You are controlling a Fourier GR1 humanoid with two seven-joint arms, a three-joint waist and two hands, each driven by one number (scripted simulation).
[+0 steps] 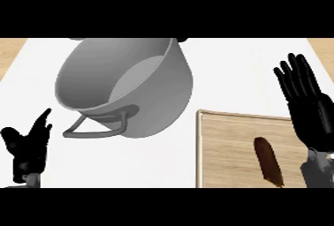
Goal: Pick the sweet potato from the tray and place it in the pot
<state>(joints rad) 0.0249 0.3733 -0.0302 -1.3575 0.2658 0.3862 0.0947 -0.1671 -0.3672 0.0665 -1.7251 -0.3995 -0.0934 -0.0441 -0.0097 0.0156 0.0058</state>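
Just left of your right hand [306, 106], open with fingers straight, lies the sweet potato [268, 161]; lower over its middle before curling.

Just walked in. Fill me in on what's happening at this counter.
Nothing is being held yet. The sweet potato lies on the wooden tray at lower right. The right hand is open beside it, above the tray's right edge. The grey pot stands to the tray's left. The left hand rests open at lower left.
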